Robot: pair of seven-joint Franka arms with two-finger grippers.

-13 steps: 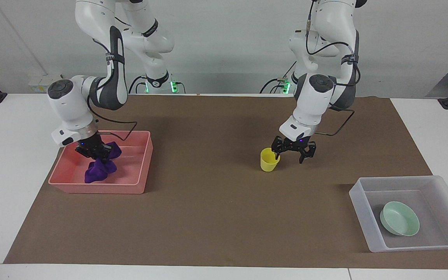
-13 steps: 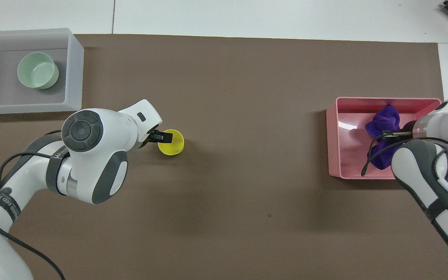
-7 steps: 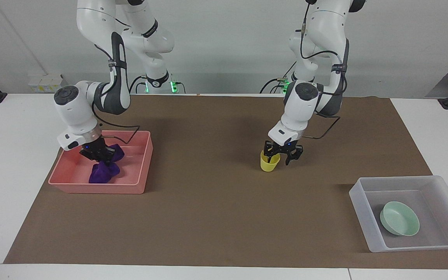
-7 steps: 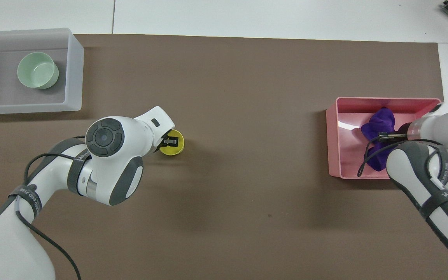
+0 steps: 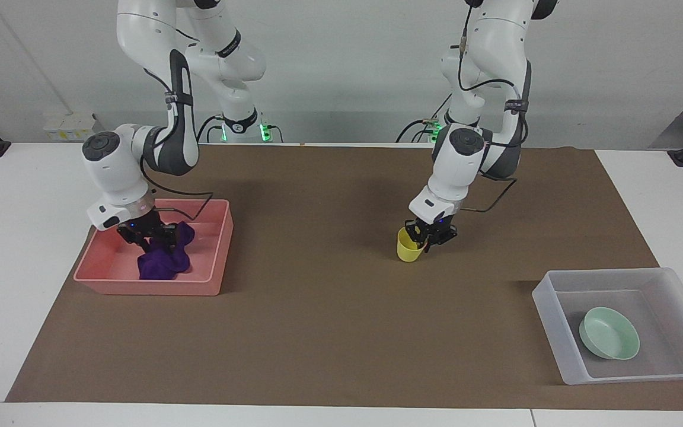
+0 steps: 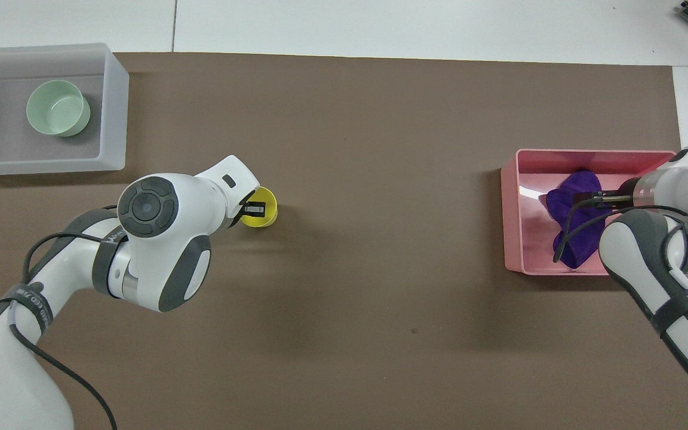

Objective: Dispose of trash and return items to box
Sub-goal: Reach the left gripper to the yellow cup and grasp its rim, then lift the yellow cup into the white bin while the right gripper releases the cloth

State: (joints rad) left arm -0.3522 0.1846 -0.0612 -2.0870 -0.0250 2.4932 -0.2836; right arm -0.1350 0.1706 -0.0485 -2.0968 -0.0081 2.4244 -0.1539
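The yellow cup (image 5: 407,251) (image 6: 267,209) stands on the brown mat, nearer to the robots than the box. My left gripper (image 5: 426,237) (image 6: 253,209) is shut on its rim, one finger inside and one outside. The purple rag, the trash (image 5: 163,264) (image 6: 571,203), lies slumped on the floor of the pink bin (image 5: 205,284) (image 6: 514,227). My right gripper (image 5: 149,236) (image 6: 601,197) hangs open just above it, inside the bin. The mint-green bowl (image 5: 608,333) (image 6: 57,108) sits in the translucent box (image 5: 555,320) (image 6: 114,107) at the left arm's end.
The brown mat (image 5: 318,332) covers most of the white table. The pink bin stands at the right arm's end, and the box at the left arm's end lies farther from the robots. A cable loops off each wrist.
The left gripper came down over the cup and shut on its rim. The right gripper opened, and the rag dropped from it onto the pink bin's floor.
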